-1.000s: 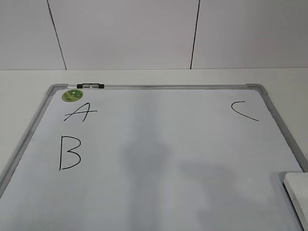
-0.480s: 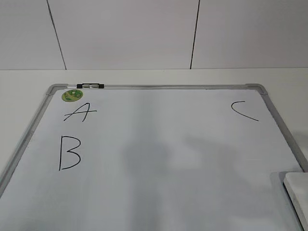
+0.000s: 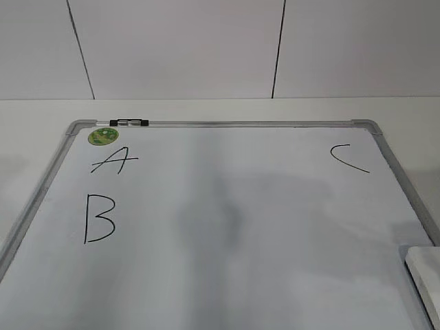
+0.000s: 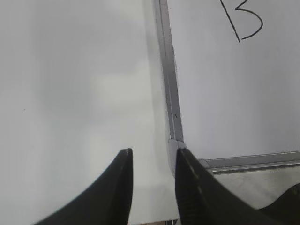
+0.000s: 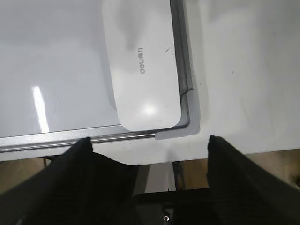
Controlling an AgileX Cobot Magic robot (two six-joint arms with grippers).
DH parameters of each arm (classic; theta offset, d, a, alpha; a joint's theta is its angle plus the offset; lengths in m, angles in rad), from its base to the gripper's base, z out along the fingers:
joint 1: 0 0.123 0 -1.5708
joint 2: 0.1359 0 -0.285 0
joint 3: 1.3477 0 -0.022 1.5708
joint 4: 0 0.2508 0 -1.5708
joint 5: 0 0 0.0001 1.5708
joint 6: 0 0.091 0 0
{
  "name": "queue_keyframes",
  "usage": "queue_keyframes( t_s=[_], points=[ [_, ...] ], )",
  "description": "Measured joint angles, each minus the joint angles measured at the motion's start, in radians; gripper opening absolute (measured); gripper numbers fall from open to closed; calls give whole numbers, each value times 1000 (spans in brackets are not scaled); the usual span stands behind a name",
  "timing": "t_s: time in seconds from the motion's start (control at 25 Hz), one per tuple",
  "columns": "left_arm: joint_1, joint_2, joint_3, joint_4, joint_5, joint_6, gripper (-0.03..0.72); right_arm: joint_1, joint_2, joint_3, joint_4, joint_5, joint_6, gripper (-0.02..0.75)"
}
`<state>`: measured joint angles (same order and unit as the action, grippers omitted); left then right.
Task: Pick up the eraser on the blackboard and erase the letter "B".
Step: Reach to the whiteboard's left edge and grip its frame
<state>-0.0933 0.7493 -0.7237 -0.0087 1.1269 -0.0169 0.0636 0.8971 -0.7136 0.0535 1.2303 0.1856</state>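
Note:
The blackboard [image 3: 227, 227] is a white board with a grey frame lying flat on the table. The letter "B" [image 3: 98, 218] is drawn in black at its left side, and also shows in the left wrist view [image 4: 243, 18]. The eraser [image 3: 425, 278], a flat white block, lies on the board's near right corner; in the right wrist view [image 5: 140, 61] it lies just beyond my jaws. My right gripper [image 5: 149, 138] is open wide, above the board's near edge. My left gripper [image 4: 153, 151] is open and empty over the board's near left corner [image 4: 174, 140]. Neither gripper shows in the exterior view.
A slanted "A" [image 3: 113, 161] and a green round sticker [image 3: 103, 135] are at the board's far left. A curved "C" [image 3: 347, 158] is at the far right. A marker [image 3: 128, 123] lies on the far frame. The table's front edge [image 5: 187, 157] is under the right gripper.
The arm shadows on the board have shifted and spread wider. The board, letters and eraser have not moved.

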Motion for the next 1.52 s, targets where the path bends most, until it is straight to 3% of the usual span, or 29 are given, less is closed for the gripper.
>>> queue_keyframes(
  t_s=[0.4, 0.84, 1.52],
  points=[
    [0, 499, -217, 0, -90, -4, 236, 0, 71, -8, -12, 0, -71, 584],
    [0, 901, -383, -8, -269, -4, 234, 0, 71, -8, -26, 0, -75, 585],
    [-15, 1097, -415, -22, -360, -4, 234, 0, 71, -8, -27, 0, -75, 585]
  ],
)
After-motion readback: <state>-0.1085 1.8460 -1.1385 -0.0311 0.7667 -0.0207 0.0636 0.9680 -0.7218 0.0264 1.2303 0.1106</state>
